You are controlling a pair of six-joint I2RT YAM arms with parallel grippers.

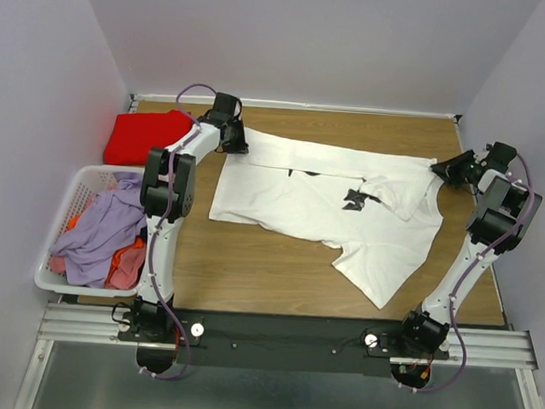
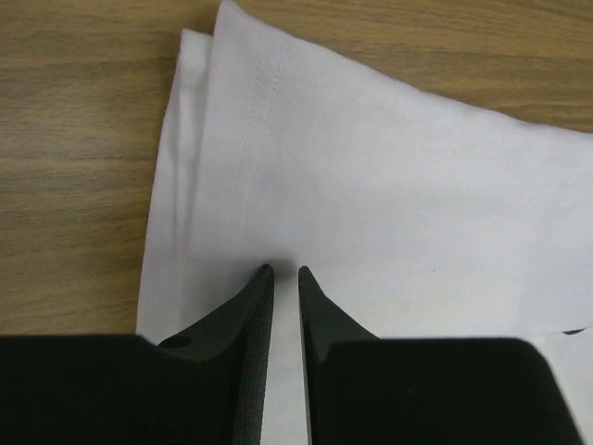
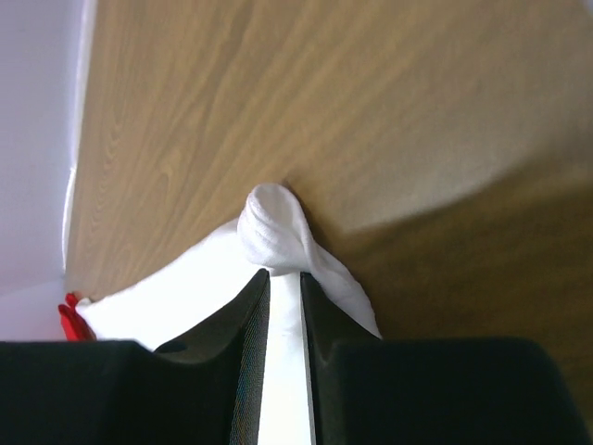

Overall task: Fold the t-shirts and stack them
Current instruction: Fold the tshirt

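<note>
A large white t-shirt point(image 1: 319, 208) lies spread across the wooden table, with its black print point(image 1: 355, 199) showing near the middle. My left gripper point(image 1: 235, 144) is at the shirt's far left corner. In the left wrist view its jaws point(image 2: 285, 271) stand narrowly apart with the white cloth point(image 2: 389, 176) between them. My right gripper point(image 1: 441, 168) is at the far right corner. It point(image 3: 284, 274) is opening around a bunched fold of the white cloth point(image 3: 273, 227) that pokes out past its fingertips. A folded red t-shirt point(image 1: 144, 137) lies at the back left.
A white slatted laundry basket point(image 1: 43, 277) stands at the left edge and holds purple cloth point(image 1: 103, 225) and orange cloth. Walls close in the table at the back and on both sides. A sliver of red cloth point(image 3: 70, 317) shows in the right wrist view.
</note>
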